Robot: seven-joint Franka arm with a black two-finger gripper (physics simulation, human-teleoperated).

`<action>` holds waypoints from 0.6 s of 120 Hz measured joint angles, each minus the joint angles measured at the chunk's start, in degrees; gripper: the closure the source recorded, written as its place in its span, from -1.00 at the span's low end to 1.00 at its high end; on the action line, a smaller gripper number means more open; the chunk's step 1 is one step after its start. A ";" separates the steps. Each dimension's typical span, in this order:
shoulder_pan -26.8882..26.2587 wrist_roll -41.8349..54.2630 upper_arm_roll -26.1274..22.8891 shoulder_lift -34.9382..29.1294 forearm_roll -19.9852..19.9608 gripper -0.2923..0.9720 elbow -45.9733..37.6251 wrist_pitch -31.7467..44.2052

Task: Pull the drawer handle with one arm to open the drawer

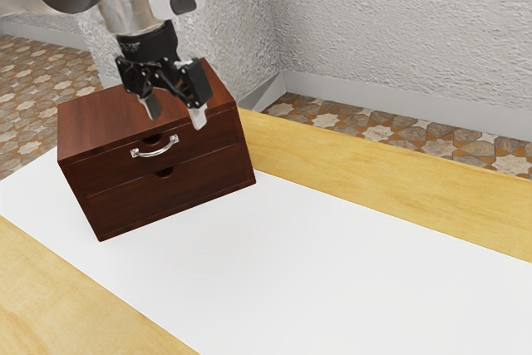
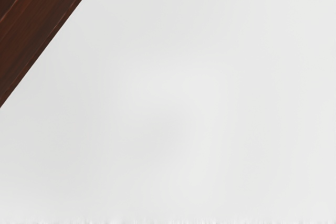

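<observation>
White mat (image 1: pixel 316 247) on a wooden table (image 1: pixel 50 297). The drawer (image 1: pixel 116 160) is shut; its handle (image 1: pixel 155 148) lies lower than the gripper (image 1: pixel 177 118) and off to one side, not touching. Fingers spread, holding nothing. Recommended: line up, descend, straddle the handle squarely, close firmly before pulling outward. Plaster wall (image 1: pixel 399 14) behind.

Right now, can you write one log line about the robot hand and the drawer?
handle: untouched | gripper: open, hovering clear of it | top drawer: looks shut | cabinet: on white mat

Dark polished wood cabinet (image 1: pixel 154 155), shiny metal handle (image 1: pixel 155 148).
</observation>
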 joint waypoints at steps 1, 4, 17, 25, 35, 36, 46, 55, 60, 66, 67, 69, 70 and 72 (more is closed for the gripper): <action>-0.06 0.01 0.01 -0.01 0.00 -0.54 0.00 -0.09; -0.16 0.04 -0.01 -0.01 0.01 -0.54 0.03 -0.32; -0.19 0.15 -0.01 0.02 0.01 -0.54 0.02 -1.07; -0.11 0.22 -0.02 0.00 0.03 -0.54 0.03 -1.37; -0.05 0.29 -0.04 -1.32 0.02 -0.54 1.42 -1.86; -0.05 0.30 -0.06 -1.62 0.03 -0.54 1.82 -1.93; 0.24 0.35 -0.79 -5.18 -0.33 -0.54 3.99 -2.38; 1.04 0.38 -2.14 -5.83 0.55 -0.54 4.45 -2.21; 1.34 0.49 -2.82 -5.68 1.93 -0.54 4.44 -1.76; 1.09 1.59 -3.04 -5.45 3.76 -0.54 4.36 -1.03; 1.02 1.93 -3.05 -5.45 4.10 -0.54 4.34 -0.82; 0.86 2.63 -3.05 -5.44 4.72 -0.54 4.31 -0.43; 0.78 2.98 -3.05 -5.44 5.01 -0.54 4.30 -0.24; 0.62 3.69 -3.04 -5.42 5.55 -0.54 4.27 0.13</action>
